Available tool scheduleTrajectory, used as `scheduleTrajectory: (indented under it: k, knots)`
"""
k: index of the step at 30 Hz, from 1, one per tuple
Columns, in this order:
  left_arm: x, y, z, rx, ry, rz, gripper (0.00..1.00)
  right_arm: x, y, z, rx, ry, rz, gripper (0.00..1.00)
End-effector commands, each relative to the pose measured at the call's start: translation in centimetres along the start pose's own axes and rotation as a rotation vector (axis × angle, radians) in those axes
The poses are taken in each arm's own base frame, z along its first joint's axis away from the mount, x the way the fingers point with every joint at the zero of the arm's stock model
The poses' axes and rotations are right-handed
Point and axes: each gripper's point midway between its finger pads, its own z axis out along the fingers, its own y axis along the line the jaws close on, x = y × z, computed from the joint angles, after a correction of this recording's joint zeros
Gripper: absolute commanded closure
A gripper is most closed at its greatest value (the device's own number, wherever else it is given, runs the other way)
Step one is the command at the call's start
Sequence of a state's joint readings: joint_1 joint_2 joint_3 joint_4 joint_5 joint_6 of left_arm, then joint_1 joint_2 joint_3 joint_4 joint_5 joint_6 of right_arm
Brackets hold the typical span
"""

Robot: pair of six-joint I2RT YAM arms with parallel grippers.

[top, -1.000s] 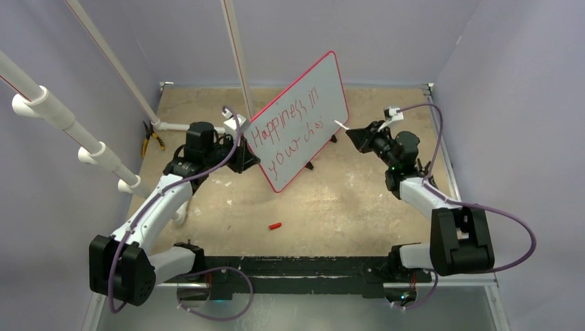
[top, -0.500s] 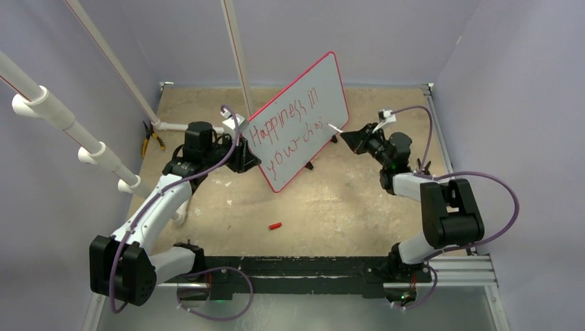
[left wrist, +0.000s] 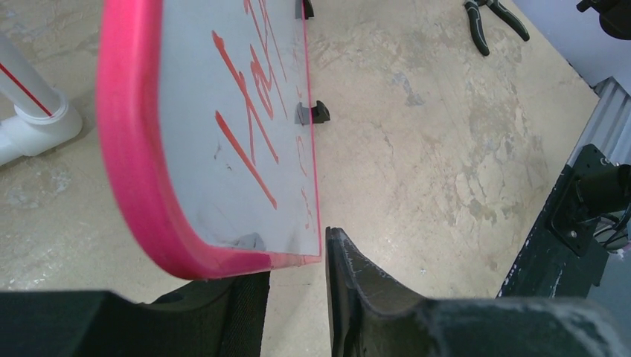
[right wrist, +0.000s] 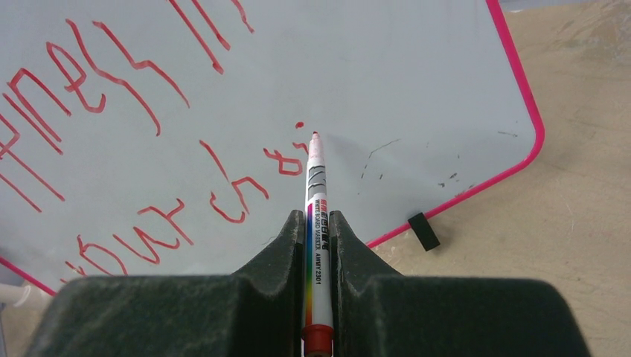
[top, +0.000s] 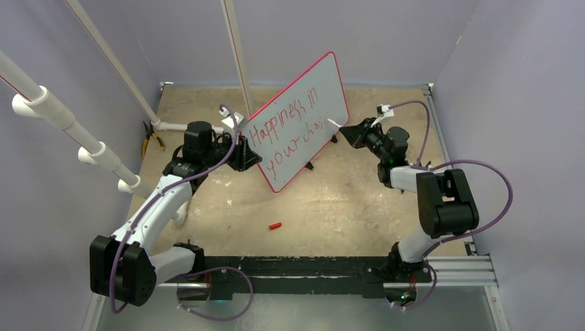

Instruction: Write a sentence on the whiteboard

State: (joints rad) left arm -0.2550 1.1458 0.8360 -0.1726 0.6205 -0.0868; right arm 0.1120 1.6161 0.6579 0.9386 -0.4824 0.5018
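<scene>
The whiteboard stands tilted on the table, red-rimmed, with the red sentence in two slanted lines. My right gripper is shut on a white marker. The marker's red tip touches or nearly touches the board just right of the last letters. My left gripper is at the board's left corner. In the left wrist view its jaws stand apart, open. The board's pink rim sits just above the left finger, and the right finger is clear of the board.
A small red marker cap lies on the table in front of the board. Pliers rest by the left wall. White pipes rise behind the board. A black foot sticks out under the board's edge.
My left gripper has opened off the board's corner. My right arm has carried the marker leftward, bringing its tip up to the board after the last letters.
</scene>
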Motion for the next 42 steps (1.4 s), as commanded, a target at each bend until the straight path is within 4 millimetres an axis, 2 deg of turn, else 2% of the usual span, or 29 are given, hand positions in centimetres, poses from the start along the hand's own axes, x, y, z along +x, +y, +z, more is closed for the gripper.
scheduleTrajectory:
  k: [1, 13, 24, 42]
  knots:
    - [-1.4, 0.4, -0.2, -0.022, -0.053, 0.025, 0.71, -2.5, 0.4, 1.2, -0.018, -0.067, -0.042, 1.0]
    - [-1.5, 0.6, 0.0, -0.025, -0.052, 0.022, 0.85, -2.5, -0.7, 2.7, -0.007, -0.056, -0.046, 1.0]
    - [-1.4, 0.7, 0.1, -0.029, -0.049, 0.021, 0.89, -1.0, -1.8, 3.2, 0.016, -0.005, -0.037, 1.0]
    - [-1.7, 0.7, -0.1, -0.037, -0.057, 0.023, 0.92, 2.4, -0.9, 3.3, 0.009, 0.11, -0.058, 1.0]
